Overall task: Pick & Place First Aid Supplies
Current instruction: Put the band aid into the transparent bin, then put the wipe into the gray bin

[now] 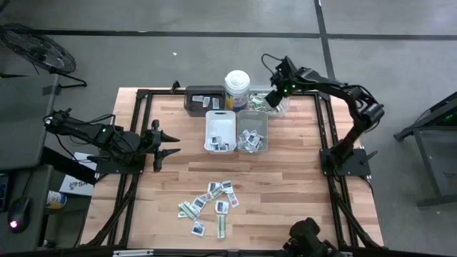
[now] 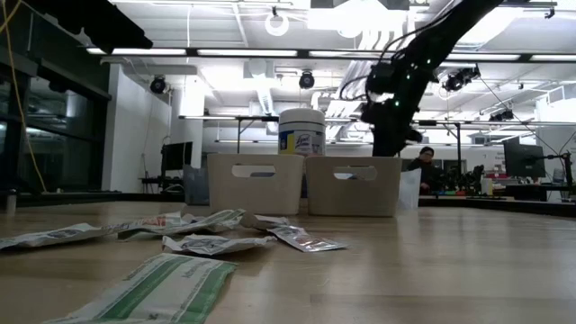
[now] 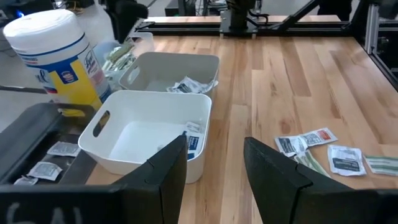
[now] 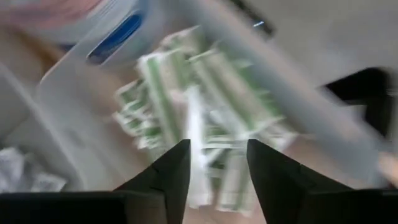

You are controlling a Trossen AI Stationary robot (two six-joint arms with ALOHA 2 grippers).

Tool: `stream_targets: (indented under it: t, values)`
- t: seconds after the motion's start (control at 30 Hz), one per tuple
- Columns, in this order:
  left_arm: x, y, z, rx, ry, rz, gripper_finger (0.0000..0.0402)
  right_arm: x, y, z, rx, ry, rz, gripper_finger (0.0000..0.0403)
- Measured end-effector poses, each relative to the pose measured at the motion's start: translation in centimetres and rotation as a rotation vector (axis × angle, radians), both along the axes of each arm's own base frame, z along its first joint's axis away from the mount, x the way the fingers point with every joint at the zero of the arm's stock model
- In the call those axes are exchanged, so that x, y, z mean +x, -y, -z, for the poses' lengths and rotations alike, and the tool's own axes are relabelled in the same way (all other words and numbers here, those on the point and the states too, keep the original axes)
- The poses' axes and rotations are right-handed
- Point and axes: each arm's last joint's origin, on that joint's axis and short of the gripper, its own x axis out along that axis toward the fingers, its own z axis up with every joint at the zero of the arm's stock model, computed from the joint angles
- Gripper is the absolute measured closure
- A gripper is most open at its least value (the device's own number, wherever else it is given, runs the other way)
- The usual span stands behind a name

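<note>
Bench: pale wooden planks (image 1: 285,178), butcher-block grain, framed by dark metal rails.
Right pincer (image 1: 270,99): poised over the clear tray (image 1: 280,108) at the far edge of the bench; its two dark fingers stand apart with nothing between them, released.
Clear tray contents: a heap of narrow pale-green-and-white strips (image 4: 205,118), flat and papery, lying crosswise on one another right under the right pincer.
Left pincer (image 1: 170,143): waits near the left edge of the bench, fingers spread, empty.
Loose supplies: a scatter of squarish white sachets (image 1: 222,207) and green strips (image 1: 190,209) lies flat on the planks toward the near edge, some overlapping.
White tray (image 1: 221,129): smooth plastic, rounded corners, slot handle; a few sachets in one end.
Grey tray (image 1: 252,131): same shape, touching the white one, holding crumpled white sachets.
Dark tray (image 1: 203,99): at the far edge, a few white packets inside.
Canister (image 1: 236,88): tall white round tub with lid and yellow-blue label, between the dark tray and the clear tray.
</note>
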Motion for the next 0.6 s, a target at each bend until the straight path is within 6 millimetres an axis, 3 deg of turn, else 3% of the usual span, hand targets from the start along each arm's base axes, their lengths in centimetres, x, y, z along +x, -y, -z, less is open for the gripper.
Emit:
stream_targets:
  t: [0.27, 0.6]
  values:
    - [0.0, 0.0, 0.0, 0.008, -0.004, 0.019, 0.0246, -1.6, -1.0, -4.1, -0.202, -0.041, 0.156, 0.0253]
    - [0.1, 0.2, 0.1, 0.001, -0.019, 0.080, 0.0246, -2.6, -3.8, -8.7, -0.133, 0.251, 0.157, 0.0253]
